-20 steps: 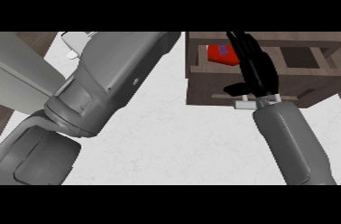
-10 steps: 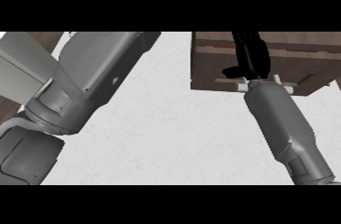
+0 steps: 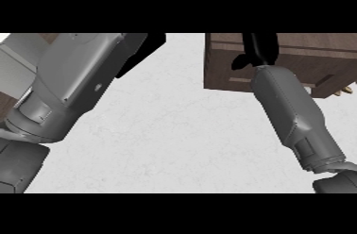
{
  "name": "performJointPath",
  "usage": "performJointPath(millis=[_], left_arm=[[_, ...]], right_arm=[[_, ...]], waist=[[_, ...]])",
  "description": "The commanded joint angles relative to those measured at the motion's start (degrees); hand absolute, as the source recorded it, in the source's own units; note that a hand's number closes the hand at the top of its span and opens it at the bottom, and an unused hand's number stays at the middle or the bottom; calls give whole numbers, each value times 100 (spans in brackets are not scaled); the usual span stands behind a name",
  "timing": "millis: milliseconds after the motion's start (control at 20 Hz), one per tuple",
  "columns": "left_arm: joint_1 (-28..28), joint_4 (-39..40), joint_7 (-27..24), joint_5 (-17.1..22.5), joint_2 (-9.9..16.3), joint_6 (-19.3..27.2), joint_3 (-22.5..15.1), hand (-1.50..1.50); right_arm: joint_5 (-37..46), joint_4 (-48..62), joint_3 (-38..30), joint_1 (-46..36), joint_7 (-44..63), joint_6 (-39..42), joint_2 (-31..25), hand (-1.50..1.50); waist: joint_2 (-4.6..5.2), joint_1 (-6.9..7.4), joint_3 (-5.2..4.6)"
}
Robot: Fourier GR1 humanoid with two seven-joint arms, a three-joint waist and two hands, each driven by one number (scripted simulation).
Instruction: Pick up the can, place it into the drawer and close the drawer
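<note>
Your right hand (image 3: 257, 51) rests on the wooden drawer (image 3: 307, 54), its grip unreadable; your left hand (image 3: 143, 51) likewise, above the tabletop (image 3: 181, 134).

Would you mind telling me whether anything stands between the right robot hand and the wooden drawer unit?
Nothing visible does. The right robot hand lies directly over the drawer unit at the top right; the can does not show now.
</note>
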Motion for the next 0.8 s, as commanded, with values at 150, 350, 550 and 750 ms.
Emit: performJointPath(millis=[150, 350, 550, 750], left_arm=[[367, -700, 293, 28, 176, -90, -33, -150], [745, -966, 348, 14, 489, -299, -55, -150], [978, -1259, 406, 0, 637, -274, -59, -150], [1285, -1623, 287, -57, 595, -200, -129, -150]], right_arm=[[-59, 652, -276, -824, -38, -203, -82, -150], [-342, 709, -506, -1045, -350, 2, -161, -150], [-880, 540, -901, -1028, -972, 79, -62, -150], [-913, 738, -1017, -1151, -1044, 44, -25, -150]], waist=[[31, 190, 2], [16, 168, 1], [-5, 129, 9], [43, 201, 8]])
